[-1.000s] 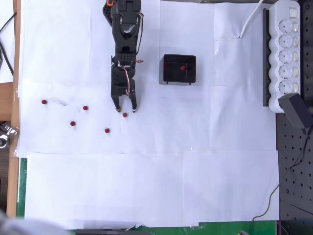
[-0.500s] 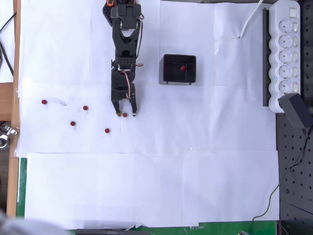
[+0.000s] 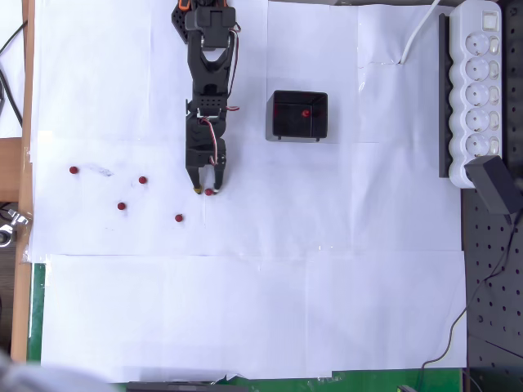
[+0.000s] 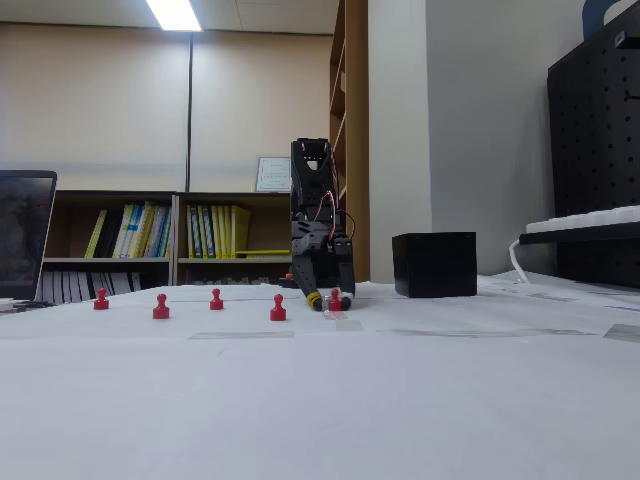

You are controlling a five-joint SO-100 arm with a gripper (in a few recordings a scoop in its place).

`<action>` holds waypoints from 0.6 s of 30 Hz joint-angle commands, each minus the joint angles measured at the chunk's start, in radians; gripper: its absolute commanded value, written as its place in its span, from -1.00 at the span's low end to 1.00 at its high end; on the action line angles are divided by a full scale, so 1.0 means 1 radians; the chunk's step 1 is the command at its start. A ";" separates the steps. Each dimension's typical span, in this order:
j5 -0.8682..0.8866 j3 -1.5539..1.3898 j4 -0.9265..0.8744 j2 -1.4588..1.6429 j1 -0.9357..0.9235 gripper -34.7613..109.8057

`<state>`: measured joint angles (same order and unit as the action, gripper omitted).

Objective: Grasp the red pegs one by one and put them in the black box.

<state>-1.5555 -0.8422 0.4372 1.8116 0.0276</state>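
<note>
Lying loose on the white-papered worktop point(image 3: 245, 310): four red pegs point(image 3: 178, 218), left of the hand point(image 3: 207, 190). Closing on a fifth peg point(image 3: 209, 192), fingertips down at the paper. Sitting further back to the right: the black box point(image 3: 299, 115), one peg point(image 3: 306, 113) inside.

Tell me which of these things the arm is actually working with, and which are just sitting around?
Part of the job:
red pegs on the paper, e.g.
red peg between the fingertips
peg already in the black box
black box
gripper

Just lying about:
white power strip
black adapter
bookshelf
</note>
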 commanded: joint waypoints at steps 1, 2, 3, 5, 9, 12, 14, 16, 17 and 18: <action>-0.006 -0.014 0.002 0.011 0.003 -0.52; -0.008 -0.012 -0.005 0.011 0.002 -0.52; -0.008 -0.011 -0.011 0.011 0.002 -0.52; -0.021 -0.009 -0.046 -0.017 0.002 -0.52; -0.107 -0.083 -0.468 -0.186 0.005 -0.52; -0.247 -0.210 -0.876 -0.330 0.035 -0.52; -0.347 -0.330 -1.157 -0.420 0.067 -0.52; -0.434 -0.468 -1.401 -0.483 0.109 -0.52; -0.477 -0.541 -1.502 -0.506 0.135 -0.52; -0.517 -0.621 -1.609 -0.523 0.163 -0.52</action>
<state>-1.9251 -1.2118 -0.7164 1.4511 0.1104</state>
